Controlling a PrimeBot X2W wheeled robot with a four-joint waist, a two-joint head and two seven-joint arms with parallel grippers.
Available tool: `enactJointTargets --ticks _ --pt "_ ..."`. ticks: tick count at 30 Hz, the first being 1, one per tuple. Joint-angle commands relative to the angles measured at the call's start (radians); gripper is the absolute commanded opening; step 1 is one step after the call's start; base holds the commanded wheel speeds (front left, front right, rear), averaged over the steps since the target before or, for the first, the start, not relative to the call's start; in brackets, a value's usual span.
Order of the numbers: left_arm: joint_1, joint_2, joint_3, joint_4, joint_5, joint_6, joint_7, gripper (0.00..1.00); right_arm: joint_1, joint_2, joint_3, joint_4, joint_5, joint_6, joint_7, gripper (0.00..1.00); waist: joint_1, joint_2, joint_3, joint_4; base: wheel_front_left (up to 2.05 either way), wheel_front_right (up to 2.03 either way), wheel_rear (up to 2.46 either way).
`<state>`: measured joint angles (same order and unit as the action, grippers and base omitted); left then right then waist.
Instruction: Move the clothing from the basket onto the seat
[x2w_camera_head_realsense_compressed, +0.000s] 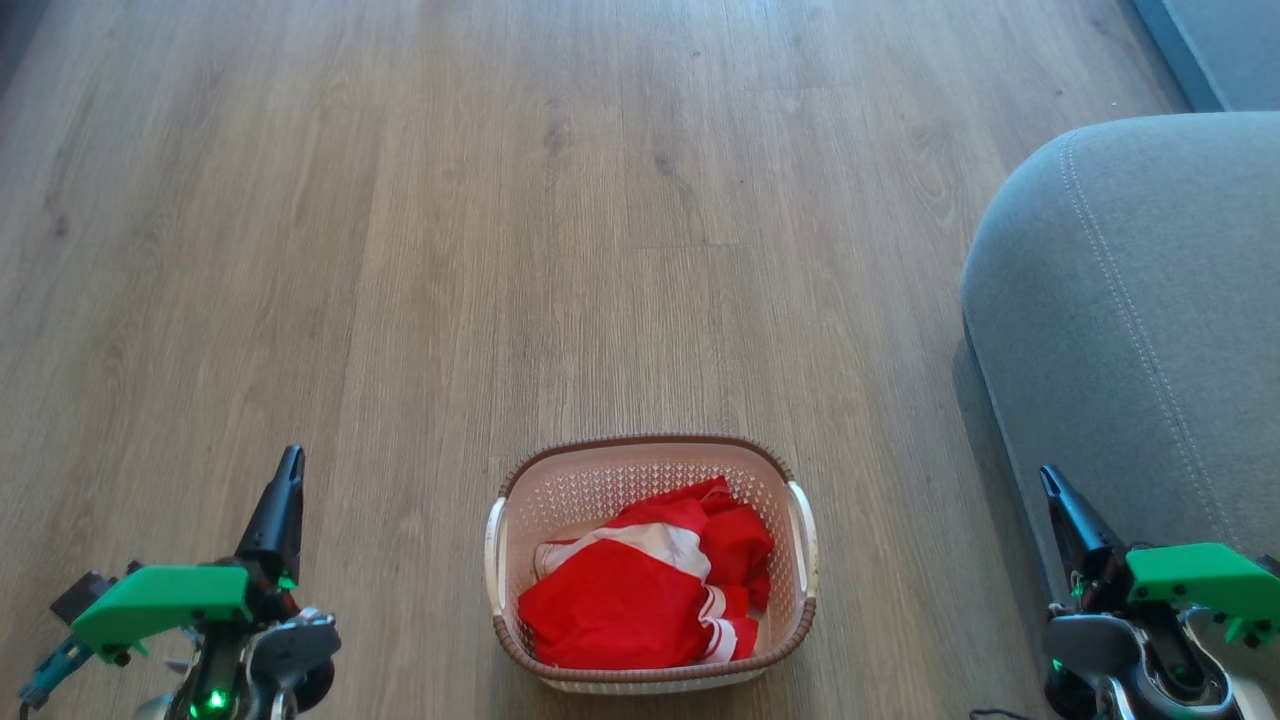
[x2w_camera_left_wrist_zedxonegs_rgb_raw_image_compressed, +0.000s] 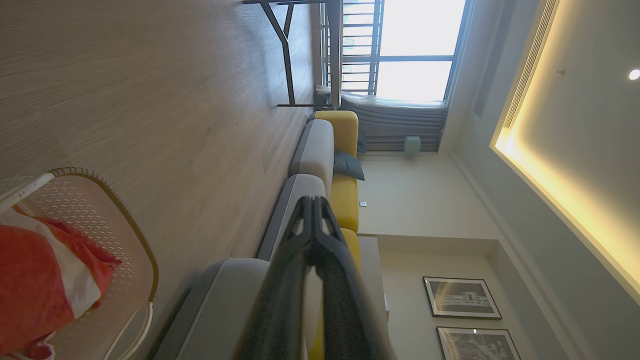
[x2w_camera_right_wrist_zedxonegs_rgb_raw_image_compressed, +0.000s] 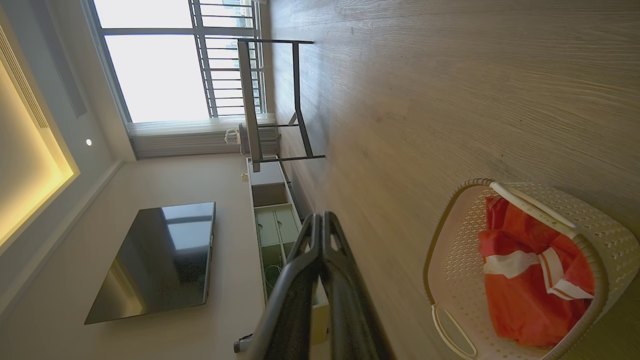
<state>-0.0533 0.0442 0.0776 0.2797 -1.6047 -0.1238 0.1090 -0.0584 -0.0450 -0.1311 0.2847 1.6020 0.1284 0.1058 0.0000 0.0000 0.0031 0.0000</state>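
The cream basket (x2w_camera_head_realsense_compressed: 805, 560) with a brown rim stands on the wood floor at bottom centre. Crumpled red clothing (x2w_camera_head_realsense_compressed: 640, 590) with white bands lies inside it. The basket (x2w_camera_left_wrist_zedxonegs_rgb_raw_image_compressed: 135, 270) and clothing (x2w_camera_left_wrist_zedxonegs_rgb_raw_image_compressed: 35, 280) also appear at the lower left of the left wrist view, and the basket (x2w_camera_right_wrist_zedxonegs_rgb_raw_image_compressed: 450, 260) with clothing (x2w_camera_right_wrist_zedxonegs_rgb_raw_image_compressed: 530, 280) at the lower right of the right wrist view. The grey seat (x2w_camera_head_realsense_compressed: 1140, 330) fills the right side. My left gripper (x2w_camera_head_realsense_compressed: 290, 462) is shut, left of the basket. My right gripper (x2w_camera_head_realsense_compressed: 1048, 478) is shut, beside the seat's edge. Both hold nothing.
Open wood floor (x2w_camera_head_realsense_compressed: 500, 220) stretches ahead of the basket. A grey and yellow sofa (x2w_camera_left_wrist_zedxonegs_rgb_raw_image_compressed: 325, 165) runs along the wall, with a dark-framed table (x2w_camera_right_wrist_zedxonegs_rgb_raw_image_compressed: 280, 100) near the window. A TV (x2w_camera_right_wrist_zedxonegs_rgb_raw_image_compressed: 160, 260) hangs above a low cabinet (x2w_camera_right_wrist_zedxonegs_rgb_raw_image_compressed: 272, 225).
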Motion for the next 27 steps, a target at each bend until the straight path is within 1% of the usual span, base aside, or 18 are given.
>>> enactJointTargets --ticks 1,27 --pt "-0.055 0.006 0.036 -0.035 -0.004 -0.007 0.004 0.00 -0.049 -0.005 0.017 -0.040 0.007 0.002 0.007 0.00 0.0000 0.0000 0.000 0.000 0.00 0.00 0.00" --pt "-0.055 0.006 0.036 -0.035 -0.004 -0.007 0.004 0.00 -0.049 -0.005 0.018 -0.040 0.007 0.002 0.007 0.00 0.0000 0.0000 0.000 0.000 0.00 0.00 0.00"
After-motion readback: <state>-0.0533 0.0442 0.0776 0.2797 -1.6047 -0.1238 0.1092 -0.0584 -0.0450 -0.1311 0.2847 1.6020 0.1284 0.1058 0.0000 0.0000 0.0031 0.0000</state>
